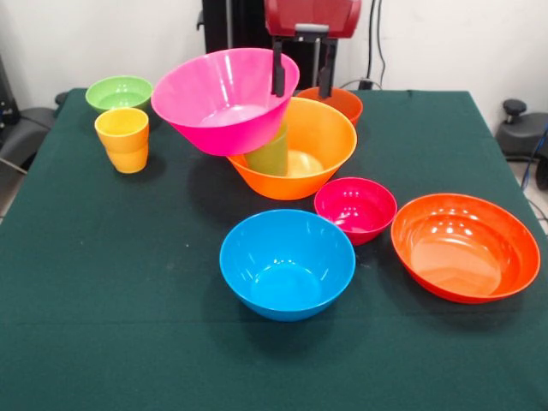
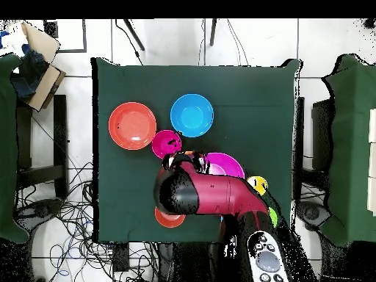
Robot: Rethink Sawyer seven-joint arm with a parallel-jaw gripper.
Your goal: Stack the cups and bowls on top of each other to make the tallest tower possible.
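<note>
The big pink bowl (image 1: 224, 98) sits tilted on a green cup (image 1: 272, 154) that stands inside the big orange bowl (image 1: 321, 141). My gripper (image 1: 301, 75) comes down from above and straddles the pink bowl's right rim, one finger inside and one outside, with a gap between the fingers and the rim. The medium blue bowl (image 1: 287, 261), the small magenta bowl (image 1: 355, 208) and the wide red-orange bowl (image 1: 465, 247) stand apart at the front. The yellow-orange cup (image 1: 122, 137) and the small green bowl (image 1: 119, 92) are at the far left. The blue cup is out of view.
A small orange-red bowl (image 1: 342, 101) stands just behind the big orange bowl, below the gripper. In the overhead view my arm (image 2: 213, 194) covers most of the pile; the pink bowl (image 2: 228, 165) shows beside it. The dark green cloth (image 1: 103, 282) covers the table.
</note>
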